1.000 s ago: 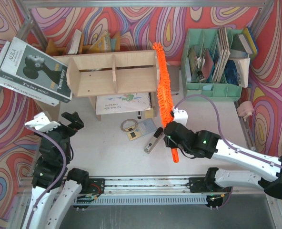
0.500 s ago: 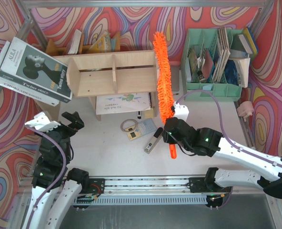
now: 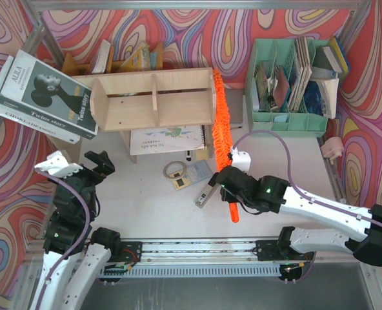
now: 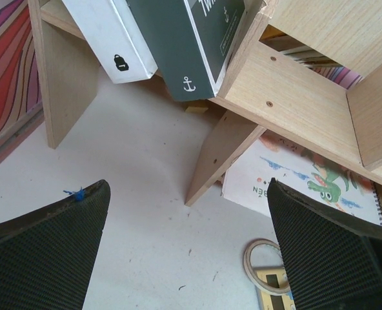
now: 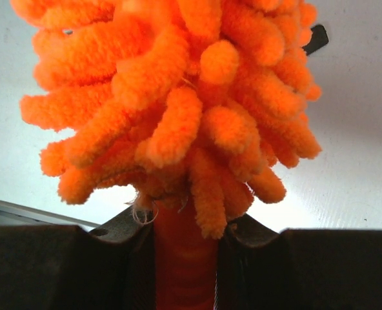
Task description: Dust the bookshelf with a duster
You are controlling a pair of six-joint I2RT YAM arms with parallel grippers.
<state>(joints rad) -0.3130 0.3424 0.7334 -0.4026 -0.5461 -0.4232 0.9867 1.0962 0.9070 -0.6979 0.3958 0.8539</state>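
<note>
At the bookshelf's point(image 3: 153, 82) right end, our right tool point(image 3: 230, 181) is clamped on the duster's point(image 3: 220, 123) handle, fluff lying along the side panel. Meanwhile our left tool point(image 3: 98, 163) gapes idle. We'd press lightly, sweep the panel's full length.

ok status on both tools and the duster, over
Left tool open, empty. Right tool shut on duster handle. Fluffy head along bookshelf right end. Nothing seen blocking it.
</note>
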